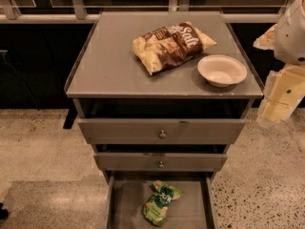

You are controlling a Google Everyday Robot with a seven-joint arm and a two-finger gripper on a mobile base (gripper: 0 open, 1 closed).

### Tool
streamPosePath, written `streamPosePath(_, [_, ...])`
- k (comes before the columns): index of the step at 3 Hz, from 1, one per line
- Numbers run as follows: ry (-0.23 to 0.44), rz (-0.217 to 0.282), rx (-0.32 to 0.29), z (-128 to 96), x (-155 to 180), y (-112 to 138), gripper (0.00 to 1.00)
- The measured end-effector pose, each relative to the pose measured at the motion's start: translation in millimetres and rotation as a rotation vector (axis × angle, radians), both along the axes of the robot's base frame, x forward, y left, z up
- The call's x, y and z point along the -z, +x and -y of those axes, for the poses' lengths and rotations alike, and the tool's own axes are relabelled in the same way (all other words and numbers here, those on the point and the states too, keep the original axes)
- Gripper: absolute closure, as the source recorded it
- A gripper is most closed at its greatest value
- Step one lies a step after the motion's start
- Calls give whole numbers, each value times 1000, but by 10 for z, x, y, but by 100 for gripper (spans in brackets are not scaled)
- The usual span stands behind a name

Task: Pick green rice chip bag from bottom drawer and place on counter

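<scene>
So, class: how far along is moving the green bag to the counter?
Done: the bottom drawer stands open. In hand: no grasp yet; the gripper hangs right of the counter, far from the green bag. Left: grasp the bag lying in the drawer, lift it, set it on the counter.

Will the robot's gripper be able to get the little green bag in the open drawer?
Probably yes. The bottom drawer is pulled out and the green rice chip bag lies on its floor with nothing over it. The gripper hangs beside the counter, so it must first swing across and down.
</scene>
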State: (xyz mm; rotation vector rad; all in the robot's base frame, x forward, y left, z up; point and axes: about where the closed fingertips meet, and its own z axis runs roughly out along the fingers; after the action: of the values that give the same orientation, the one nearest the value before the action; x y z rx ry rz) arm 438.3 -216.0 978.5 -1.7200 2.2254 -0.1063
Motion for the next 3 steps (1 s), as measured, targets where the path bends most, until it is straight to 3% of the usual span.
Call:
streamPosePath(1, [0,0,0,0,0,0,0])
streamPosePath(2, [44,39,17,7,109,-24,0])
streamPosePath(3, [182,44,34,-116,593,-257,0])
